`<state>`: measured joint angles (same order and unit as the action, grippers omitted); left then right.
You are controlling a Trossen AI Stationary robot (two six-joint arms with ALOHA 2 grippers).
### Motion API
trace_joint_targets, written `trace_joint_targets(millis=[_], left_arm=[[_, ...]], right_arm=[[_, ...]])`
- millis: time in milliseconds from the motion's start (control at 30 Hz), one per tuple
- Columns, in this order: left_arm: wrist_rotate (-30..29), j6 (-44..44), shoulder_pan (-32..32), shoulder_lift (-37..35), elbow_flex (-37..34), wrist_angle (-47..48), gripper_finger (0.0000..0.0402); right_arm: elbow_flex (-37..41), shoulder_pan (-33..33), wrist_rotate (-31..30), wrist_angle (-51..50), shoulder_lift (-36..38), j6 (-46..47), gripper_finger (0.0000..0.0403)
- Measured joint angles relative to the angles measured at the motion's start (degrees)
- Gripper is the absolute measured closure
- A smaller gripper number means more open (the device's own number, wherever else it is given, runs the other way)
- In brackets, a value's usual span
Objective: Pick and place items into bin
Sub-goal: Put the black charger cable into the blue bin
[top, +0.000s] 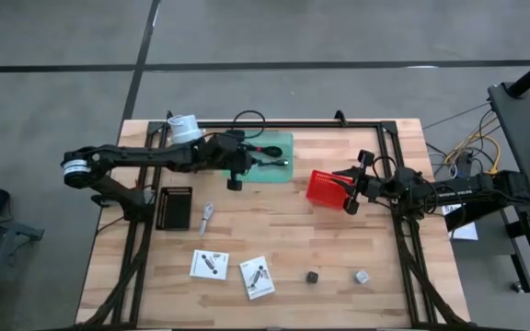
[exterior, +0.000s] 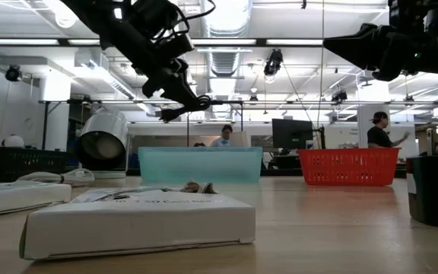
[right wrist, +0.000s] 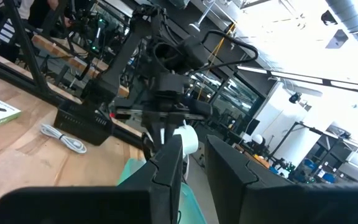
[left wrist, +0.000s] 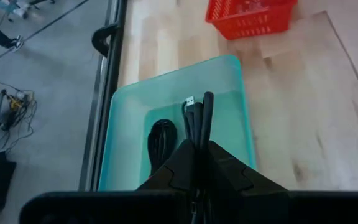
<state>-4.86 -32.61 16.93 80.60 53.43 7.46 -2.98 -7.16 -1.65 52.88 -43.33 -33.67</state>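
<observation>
High view: left gripper is pinching limp, light black cable mid-length above teal bin, frame's upper centre; right gripper is idling, fingers apart, empty.

In the high view a tray sits at the upper middle of the worktop, with a basket to its right and a roll to its upper left. A box lies at the left, a bundled white cable just right of it. Along the lower edge run two small white boxes, then two cubes.
</observation>
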Motion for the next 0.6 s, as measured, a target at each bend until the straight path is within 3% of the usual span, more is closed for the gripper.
trace_joint_targets(millis=[600], left_arm=[[1.7, -0.9, 3.9, 0.1, 0.4, -4.4, 0.0389]], right_arm=[[0.0, 0.0, 0.0, 0.0, 0.0, 0.1, 0.0346]])
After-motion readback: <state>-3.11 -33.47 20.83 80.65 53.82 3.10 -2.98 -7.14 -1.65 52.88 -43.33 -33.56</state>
